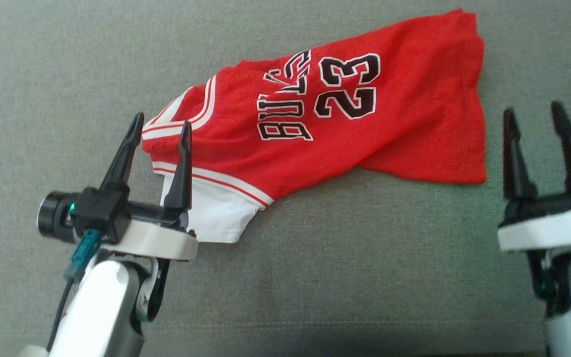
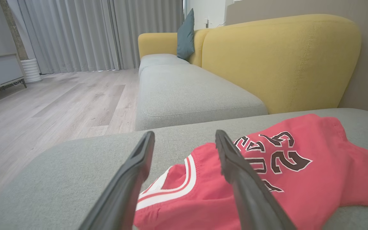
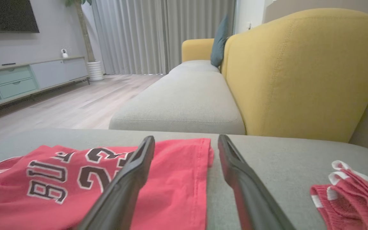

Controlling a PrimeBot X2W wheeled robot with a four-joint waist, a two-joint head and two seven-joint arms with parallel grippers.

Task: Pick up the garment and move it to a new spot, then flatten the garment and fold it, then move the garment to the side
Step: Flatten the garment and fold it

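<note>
Left gripper (image 1: 161,119) spread, right gripper (image 1: 532,107) spread; jersey (image 1: 340,114) long axis left-right, hem pointing right.

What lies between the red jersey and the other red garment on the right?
Bare grey cushion, seen in the right wrist view; in the head view the right gripper hovers over that gap.

Red jersey (image 1: 404,134), printed face up. The black, white-edged number (image 1: 347,84) "23" stands on the chest. Next to it, block lettering (image 1: 285,119) in the same colours reads "BUL"; a fold crumples the letters after it, so they cannot be read with certainty. The right wrist view shows the same "BUL" and "23". In the left wrist view both marks appear sideways and partly hidden.
</note>
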